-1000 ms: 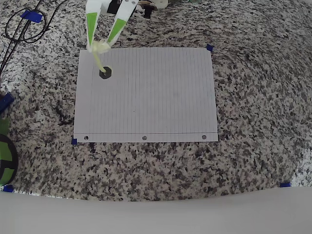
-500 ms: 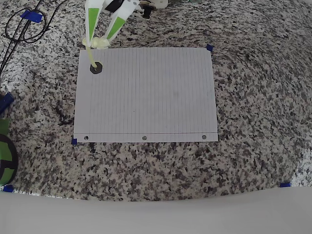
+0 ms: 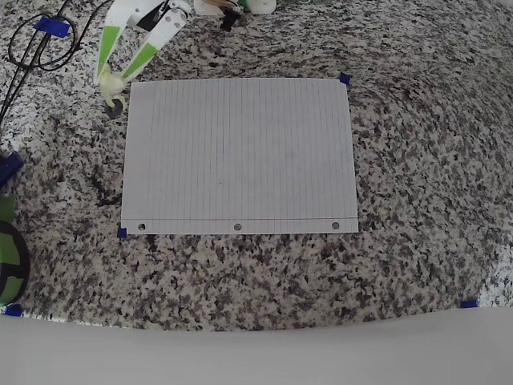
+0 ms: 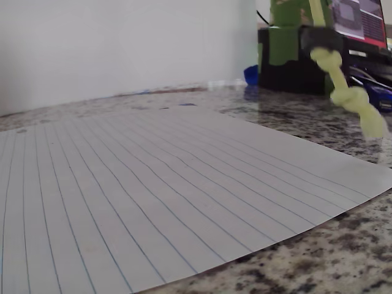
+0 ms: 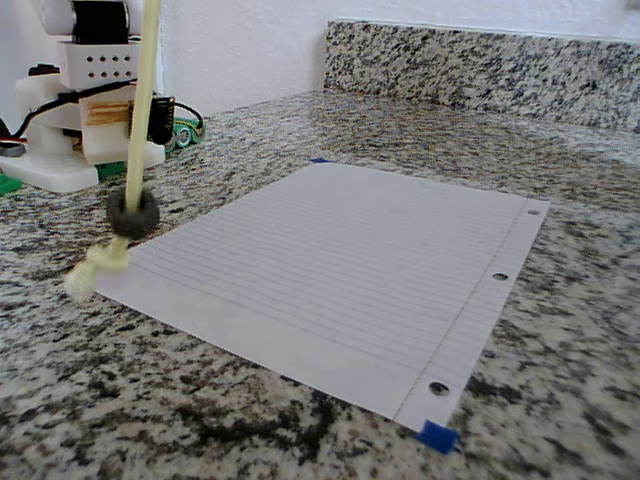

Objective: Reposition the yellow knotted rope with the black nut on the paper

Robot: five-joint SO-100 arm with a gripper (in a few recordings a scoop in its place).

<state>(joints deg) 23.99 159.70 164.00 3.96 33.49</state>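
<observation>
In the overhead view my gripper, with white and green fingers, hangs just left of the far-left corner of the lined white paper and is shut on the top of the yellow knotted rope. The rope hangs down with the black nut threaded near its low end, over the granite beside the paper. In the fixed view the rope falls straight. There the nut sits above the end knot, which reaches the counter at the corner of the paper. The wrist view shows the rope dangling at the right, over the granite just beyond the paper.
Dark cables loop at the far left of the granite counter. Blue tape bits mark the paper's corners. A green and black object sits at the left edge. The white arm base stands behind the rope.
The gripper has swung left with the rope. The nut has gone from the paper's far-left corner area to above the bare granite just beside it.
</observation>
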